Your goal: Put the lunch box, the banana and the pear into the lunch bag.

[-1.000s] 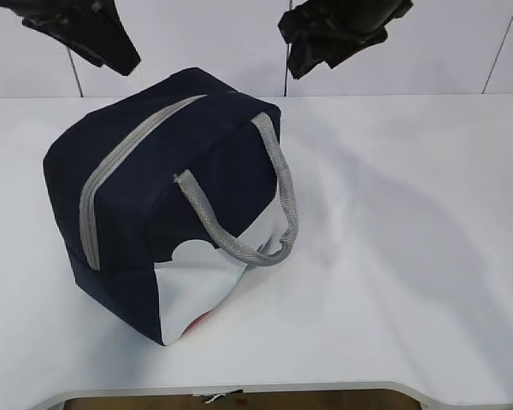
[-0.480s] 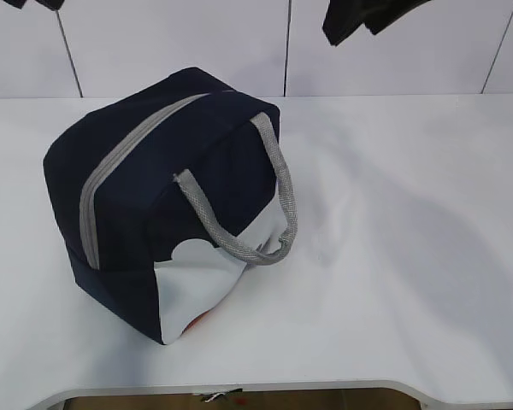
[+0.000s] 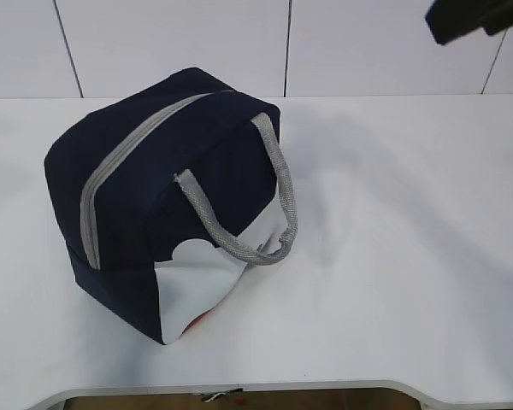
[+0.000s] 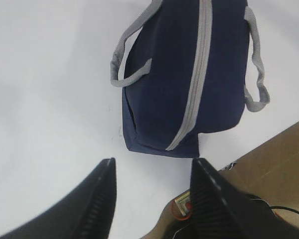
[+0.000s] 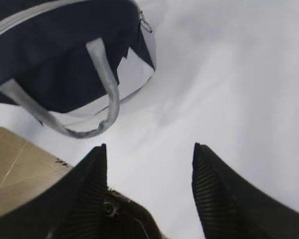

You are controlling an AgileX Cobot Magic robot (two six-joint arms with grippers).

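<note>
White tabletop (image 3: 393, 256) carries the lunch bag (image 3: 154, 196) at 9 o'clock, zipper (image 3: 120, 162) closed. Both my arms have risen away since 1 second ago. Left gripper (image 4: 152, 199) and right gripper (image 5: 149, 189) gape, empty. No food visible; packing appears complete.

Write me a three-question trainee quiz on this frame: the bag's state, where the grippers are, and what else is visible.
1. True or false: the zipper on the lunch bag is closed along the whole length that shows.
2. Multiple choice: the left gripper and the right gripper are (A) both open and holding nothing, (B) both gripping a handle, (C) one open, one shut on the zipper pull.
3. Fill in: of the lunch box, banana and pear, the number visible on the table is ____.

Key: 1 true; 2 A; 3 zero.
</note>
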